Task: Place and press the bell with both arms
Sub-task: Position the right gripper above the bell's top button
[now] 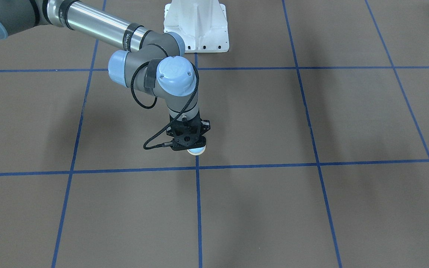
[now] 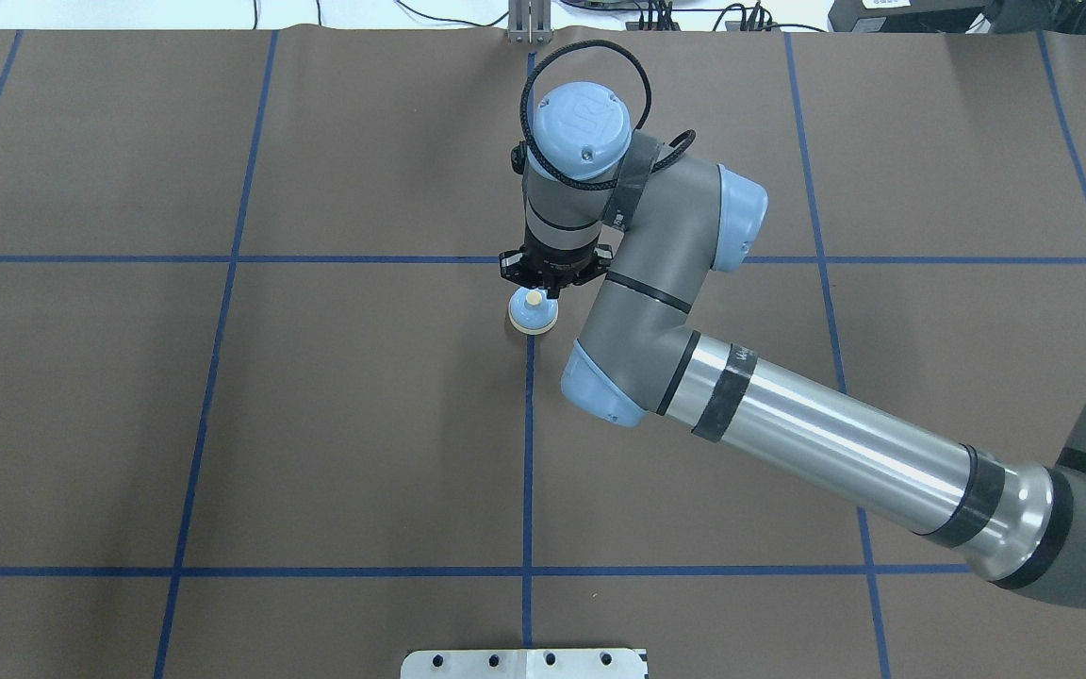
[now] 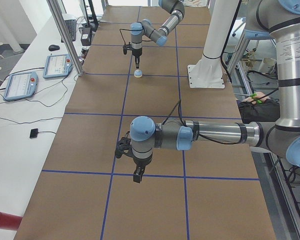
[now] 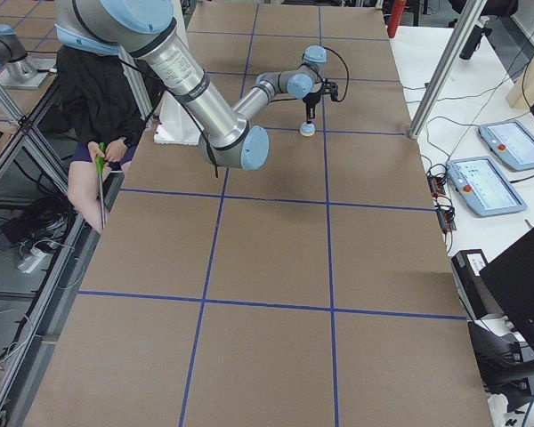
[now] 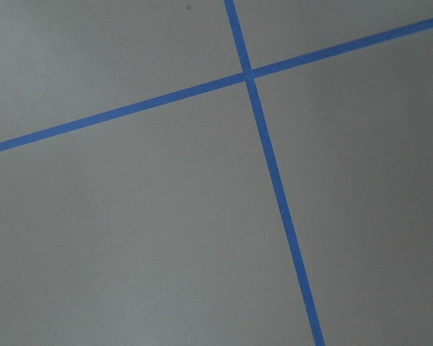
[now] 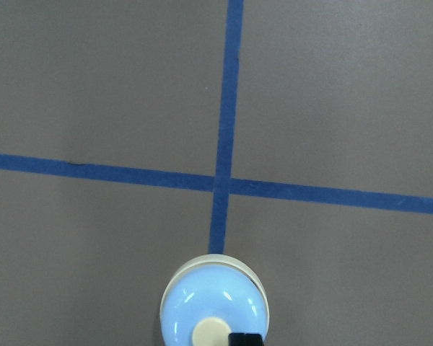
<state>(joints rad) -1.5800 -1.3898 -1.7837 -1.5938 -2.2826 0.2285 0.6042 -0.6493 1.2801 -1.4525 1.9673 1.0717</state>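
The bell [image 2: 533, 313] stands upright on the table [image 2: 364, 424], on the middle tape line [image 2: 529, 453] and just to the robot's side of the far crossing. It looks small, light and rigid, with a smooth dome that jaws could slide off, so the safer hold is low on the dome near the base rim, with the fingers on either side. A press belongs straight down on the cream button [image 6: 211, 333], since an off-centre push could tip or scoot so light a thing. The right gripper [image 3: 136, 65] hangs straight above it, pointing down, with a gap showing between tips and bell in the side views. In the wrist view a single dark tip shows at the bottom edge, just right of the button. Its jaws look drawn together, holding nothing, though the arm hides them from overhead and this is only a reading. The left gripper [image 3: 137, 177] points down over bare table, well apart from the bell toward the robot's left, and I cannot tell how its jaws stand
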